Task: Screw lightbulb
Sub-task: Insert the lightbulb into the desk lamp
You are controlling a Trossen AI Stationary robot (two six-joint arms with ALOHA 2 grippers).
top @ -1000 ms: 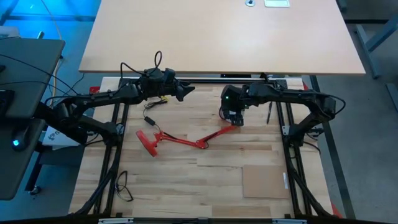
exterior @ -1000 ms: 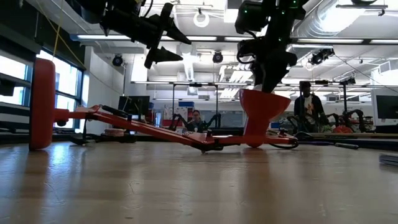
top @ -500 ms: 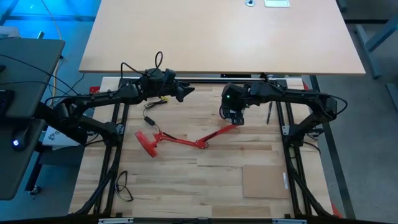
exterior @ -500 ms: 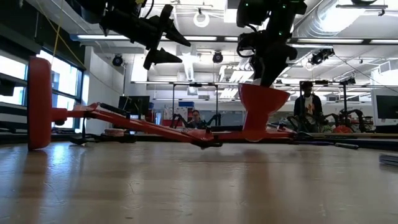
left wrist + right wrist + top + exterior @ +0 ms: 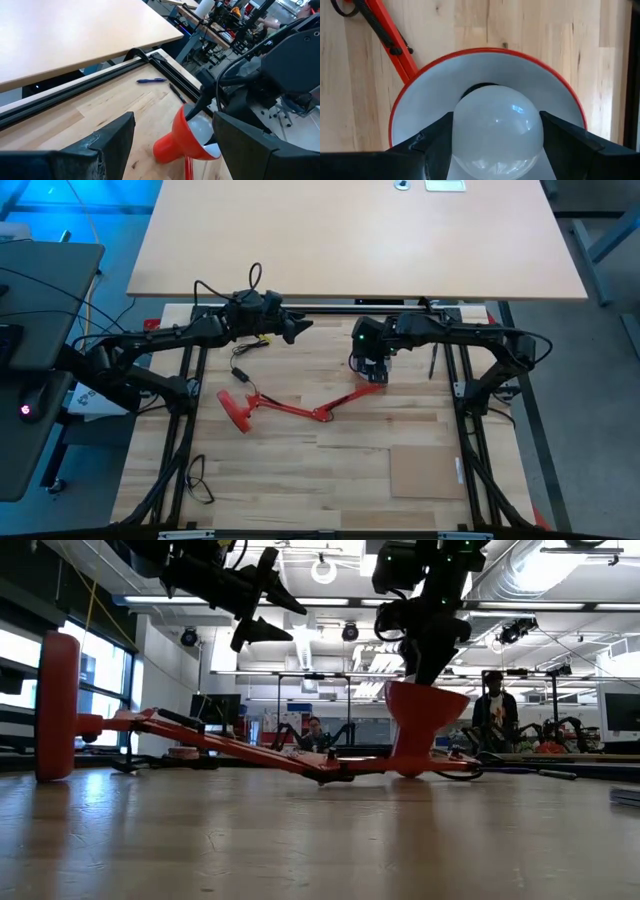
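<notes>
So the right gripper (image 5: 495,150) is clamped on the lightbulb (image 5: 497,127), holding it down inside the red lamp's shade (image 5: 420,95). The bulb's screw base is hidden behind the glass, so no telling how far in it sits. The lamp's folding arm (image 5: 290,408) sprawls across the wooden table (image 5: 350,450), base (image 5: 236,410) tipped on edge. A blue pen (image 5: 151,80) lies near the rail. The left gripper (image 5: 298,326) hangs spread wide with nothing in it, well apart from the shade.
</notes>
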